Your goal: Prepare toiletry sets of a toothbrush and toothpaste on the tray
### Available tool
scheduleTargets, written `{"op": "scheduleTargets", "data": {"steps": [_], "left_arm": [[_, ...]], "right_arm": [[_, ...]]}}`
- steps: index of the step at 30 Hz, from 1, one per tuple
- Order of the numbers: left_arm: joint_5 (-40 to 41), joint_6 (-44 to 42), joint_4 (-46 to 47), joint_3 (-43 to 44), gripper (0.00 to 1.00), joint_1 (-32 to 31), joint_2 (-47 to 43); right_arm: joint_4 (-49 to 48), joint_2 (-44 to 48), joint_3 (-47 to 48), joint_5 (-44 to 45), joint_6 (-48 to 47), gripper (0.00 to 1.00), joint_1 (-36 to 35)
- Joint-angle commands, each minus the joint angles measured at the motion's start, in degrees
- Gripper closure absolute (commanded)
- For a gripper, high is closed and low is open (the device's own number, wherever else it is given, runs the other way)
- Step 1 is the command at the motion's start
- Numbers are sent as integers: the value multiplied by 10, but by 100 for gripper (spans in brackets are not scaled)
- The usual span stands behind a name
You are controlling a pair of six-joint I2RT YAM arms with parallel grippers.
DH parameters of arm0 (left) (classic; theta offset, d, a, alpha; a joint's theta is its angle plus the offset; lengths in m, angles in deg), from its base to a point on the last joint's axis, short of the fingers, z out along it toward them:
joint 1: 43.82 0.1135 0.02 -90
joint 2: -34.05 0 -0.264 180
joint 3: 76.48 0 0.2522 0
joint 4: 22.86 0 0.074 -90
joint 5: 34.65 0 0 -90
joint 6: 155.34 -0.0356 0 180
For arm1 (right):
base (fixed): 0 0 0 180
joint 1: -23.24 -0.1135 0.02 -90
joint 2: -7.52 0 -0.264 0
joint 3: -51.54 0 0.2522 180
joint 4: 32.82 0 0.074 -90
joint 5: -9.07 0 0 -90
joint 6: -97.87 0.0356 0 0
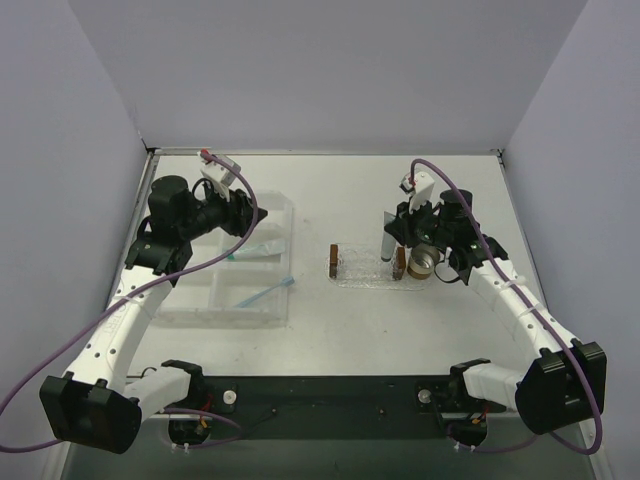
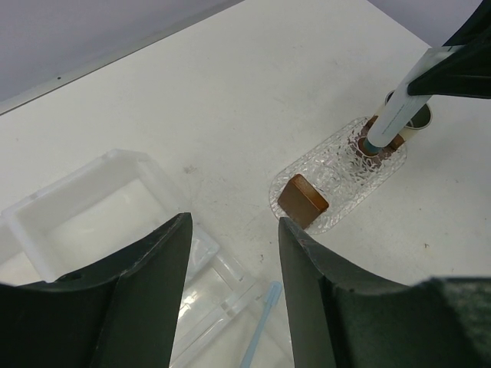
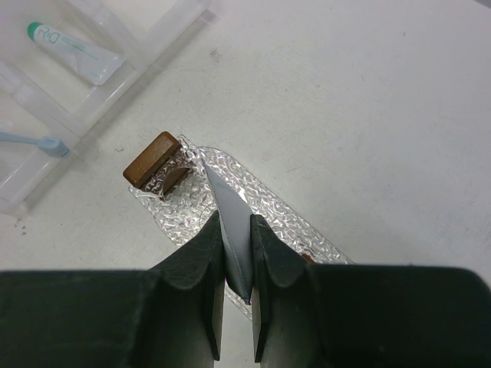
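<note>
Clamping toothpaste (image 3: pixel 226 203) over the tray (image 3: pixel 280 218), the right hand (image 3: pixel 236 230) is narrow; the left hand (image 2: pixel 234 222) gapes empty.

The tray (image 1: pixel 365 272) lies right of the box (image 1: pixel 200 300) (toothbrush (image 1: pixel 265 294) inside), toothpaste (image 2: pixel 399 107) above it.

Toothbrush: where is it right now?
Top view, left side: the toothbrush lies in the clear box, near its right edge, left of the tray.

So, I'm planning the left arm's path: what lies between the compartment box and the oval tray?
Nothing: in the top view, only bare table separates the compartment box from the tray.
</note>
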Motion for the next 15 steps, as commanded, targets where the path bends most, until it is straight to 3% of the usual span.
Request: {"op": "scheduleTargets", "data": {"steps": [1,15], "left_arm": [[-14,0,36,1,41,7,-2],[-22,1,38,-4,41,12,-6]], "right_arm": [[-47,3,-2,-19,2,100,4],[-53,-5,-9,-21,0,100,5]]}}
